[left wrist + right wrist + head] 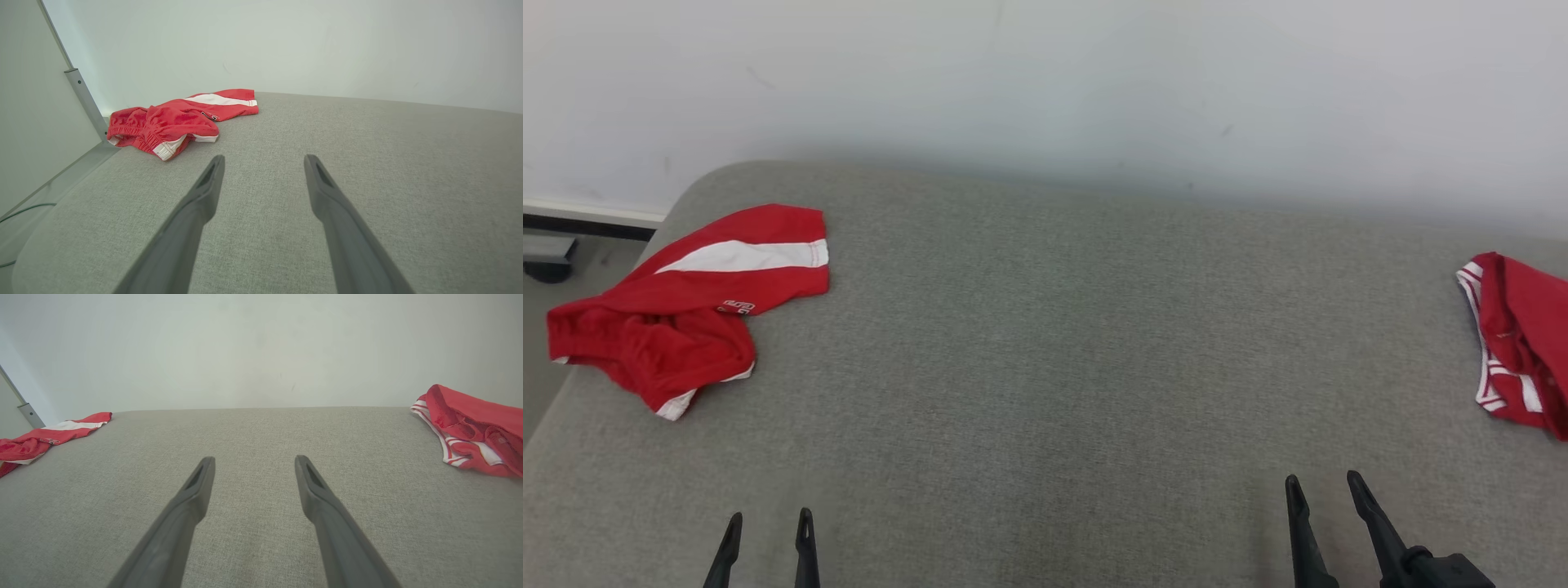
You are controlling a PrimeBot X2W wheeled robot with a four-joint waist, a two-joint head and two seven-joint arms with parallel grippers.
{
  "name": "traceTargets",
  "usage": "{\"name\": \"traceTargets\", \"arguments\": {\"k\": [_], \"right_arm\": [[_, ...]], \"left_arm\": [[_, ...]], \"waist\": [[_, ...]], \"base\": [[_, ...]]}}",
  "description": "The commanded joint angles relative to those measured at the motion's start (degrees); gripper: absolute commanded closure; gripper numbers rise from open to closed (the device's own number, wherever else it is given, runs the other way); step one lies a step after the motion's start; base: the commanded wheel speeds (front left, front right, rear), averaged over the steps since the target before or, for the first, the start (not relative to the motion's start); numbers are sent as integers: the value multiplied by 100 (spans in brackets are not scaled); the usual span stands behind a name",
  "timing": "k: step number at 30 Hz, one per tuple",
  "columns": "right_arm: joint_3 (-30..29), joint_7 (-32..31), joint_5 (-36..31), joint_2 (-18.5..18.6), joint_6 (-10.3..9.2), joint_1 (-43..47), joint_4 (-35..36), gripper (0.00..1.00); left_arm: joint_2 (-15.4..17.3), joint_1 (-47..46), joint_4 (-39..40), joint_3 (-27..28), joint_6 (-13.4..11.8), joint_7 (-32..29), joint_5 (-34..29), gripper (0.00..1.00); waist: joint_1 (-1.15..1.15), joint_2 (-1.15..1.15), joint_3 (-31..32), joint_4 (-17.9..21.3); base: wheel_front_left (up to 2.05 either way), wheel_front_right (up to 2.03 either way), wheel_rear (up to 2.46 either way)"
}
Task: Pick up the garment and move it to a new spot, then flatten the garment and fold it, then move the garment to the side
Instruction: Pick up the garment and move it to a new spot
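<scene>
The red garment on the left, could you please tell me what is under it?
The red garment lies crumpled on the grey cushion, its waistband end past the cushion's left edge. Anything beneath its folds is covered.

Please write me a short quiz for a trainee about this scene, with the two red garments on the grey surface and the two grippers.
1. True or false: the left gripper holds the left red garment.
2. Where on the grey surface does the right red garment lie? A) at the centre B) at the right edge C) touching the other garment
3. Fill in: the right gripper is ____ and holds nothing.

Key: 1 false; 2 B; 3 open.
</scene>
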State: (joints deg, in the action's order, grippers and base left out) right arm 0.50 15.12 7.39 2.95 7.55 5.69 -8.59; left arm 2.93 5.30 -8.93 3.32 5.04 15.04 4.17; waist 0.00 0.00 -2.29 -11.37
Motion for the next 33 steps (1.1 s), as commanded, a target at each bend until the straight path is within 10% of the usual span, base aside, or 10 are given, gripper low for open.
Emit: {"name": "traceTargets", "arguments": {"k": [1, 33], "right_arm": [[-4, 5, 37, -13, -14, 24, -13, 0], [220, 5, 268, -10, -14, 79, -237, 0]], "left_arm": [[-9, 1, -21, 12, 18, 15, -25, 0], [-6, 287, -105, 369, 121, 15, -126, 0]], "waist": [[0, 0, 43, -370], [0, 0, 422, -1681]], "base": [[0, 0, 0], [0, 0, 0]]}}
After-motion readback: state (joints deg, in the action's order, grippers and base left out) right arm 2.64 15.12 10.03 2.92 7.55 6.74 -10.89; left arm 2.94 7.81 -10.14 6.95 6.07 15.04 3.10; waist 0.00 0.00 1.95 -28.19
